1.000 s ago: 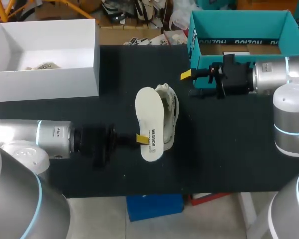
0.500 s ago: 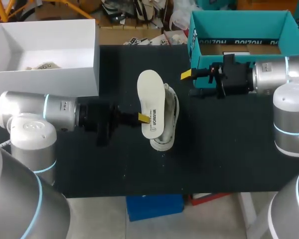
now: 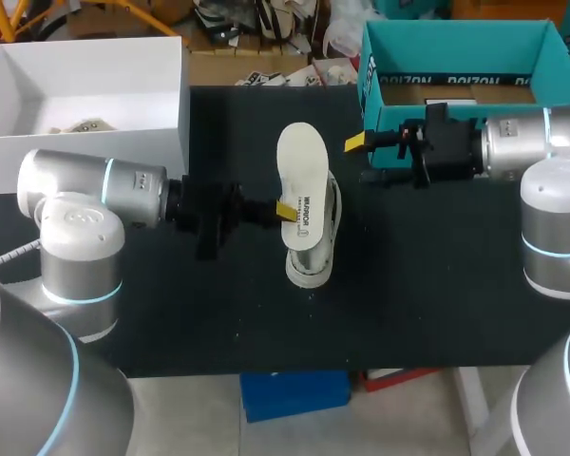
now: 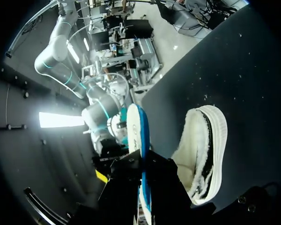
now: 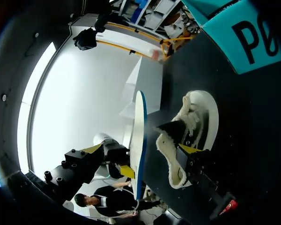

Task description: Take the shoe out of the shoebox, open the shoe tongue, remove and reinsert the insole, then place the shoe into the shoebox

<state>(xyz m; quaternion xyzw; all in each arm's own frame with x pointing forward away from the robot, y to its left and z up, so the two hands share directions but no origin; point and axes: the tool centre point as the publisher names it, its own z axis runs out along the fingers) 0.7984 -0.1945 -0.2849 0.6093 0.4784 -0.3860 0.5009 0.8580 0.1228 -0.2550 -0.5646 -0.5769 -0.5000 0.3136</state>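
Our left arm has swung up the frame and in toward the centre. A second ago its wrist lay low at the left edge, and now it sits at mid-height. The left gripper has carried the insole in its jaws up and to the right. The insole hung left of the shoe and reached past its lower end. Now it overlaps the shoe's upper part, and the lower end shows bare beneath it.
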